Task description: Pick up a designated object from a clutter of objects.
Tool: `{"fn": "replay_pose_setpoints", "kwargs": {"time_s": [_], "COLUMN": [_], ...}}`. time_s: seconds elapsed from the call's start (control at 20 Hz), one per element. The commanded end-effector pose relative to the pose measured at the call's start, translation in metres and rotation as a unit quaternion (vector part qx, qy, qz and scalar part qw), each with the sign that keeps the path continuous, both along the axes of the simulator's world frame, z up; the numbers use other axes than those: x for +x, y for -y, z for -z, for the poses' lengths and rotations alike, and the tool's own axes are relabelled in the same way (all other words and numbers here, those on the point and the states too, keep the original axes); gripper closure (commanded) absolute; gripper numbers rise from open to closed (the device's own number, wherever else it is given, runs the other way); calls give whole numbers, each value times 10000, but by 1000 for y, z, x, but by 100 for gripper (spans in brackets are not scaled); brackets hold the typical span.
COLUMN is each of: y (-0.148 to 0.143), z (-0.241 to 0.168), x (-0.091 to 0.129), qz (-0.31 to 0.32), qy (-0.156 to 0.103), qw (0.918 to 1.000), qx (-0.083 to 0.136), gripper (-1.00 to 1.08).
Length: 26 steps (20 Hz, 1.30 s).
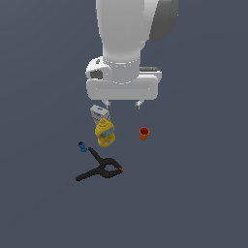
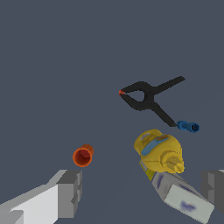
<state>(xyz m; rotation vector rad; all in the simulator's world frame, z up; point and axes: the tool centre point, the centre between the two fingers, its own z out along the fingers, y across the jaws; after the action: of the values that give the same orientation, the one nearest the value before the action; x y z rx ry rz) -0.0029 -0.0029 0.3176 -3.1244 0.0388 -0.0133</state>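
Nothing grasped yet: end effector [image 1: 122, 103] hangs spread and empty above the grey-white carton [image 1: 99, 114]. Carton lies on the table [image 1: 193, 193] touching the yellow bottle [image 1: 105, 133]; descent, grasp and lift remain.

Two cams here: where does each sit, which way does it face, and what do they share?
Exterior view: off the arm, raised, looking down at the floor; shows the arm's white body and the gripper, open, above the carton, bottle, cup, clamp and blue piece.
Wrist view: on the wrist, looking down past both grey fingers; the carton lies between them, close to one.
Shared: all five objects and the open gripper.
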Motion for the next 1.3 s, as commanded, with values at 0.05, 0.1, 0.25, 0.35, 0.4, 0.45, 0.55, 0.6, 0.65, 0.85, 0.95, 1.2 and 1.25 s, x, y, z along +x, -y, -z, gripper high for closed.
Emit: {"fn": "replay_pose_setpoints", "kwargs": {"time_s": [0.05, 0.1, 0.25, 0.35, 0.4, 0.45, 0.55, 0.6, 0.65, 0.85, 0.95, 1.2, 1.25], "y": [0, 1, 6, 11, 13, 15, 16, 16, 15, 16, 18, 23, 25], "z": [0, 1, 4, 7, 8, 9, 9, 9, 9, 10, 11, 15, 17], "x": [0, 0, -2, -4, -4, -5, -5, -5, -4, -5, -6, -10, -11], "qz": [0, -1, -2, 5, 12, 21, 40, 46, 46, -5, -63, -294, -356], "qy": [-3, -11, -68, -127, -150, -169, -188, -189, -189, -177, -176, -172, -171], "qw": [10000, 10000, 10000, 9998, 9998, 9997, 9997, 9997, 9997, 9997, 9997, 9993, 9991], "qx": [-3, -11, -65, -120, -142, -159, -176, -176, -176, -167, -168, -172, -172], "gripper": [-92, -92, -92, -92, -92, -92, -92, -92, -92, -92, -92, -92, -92]}}
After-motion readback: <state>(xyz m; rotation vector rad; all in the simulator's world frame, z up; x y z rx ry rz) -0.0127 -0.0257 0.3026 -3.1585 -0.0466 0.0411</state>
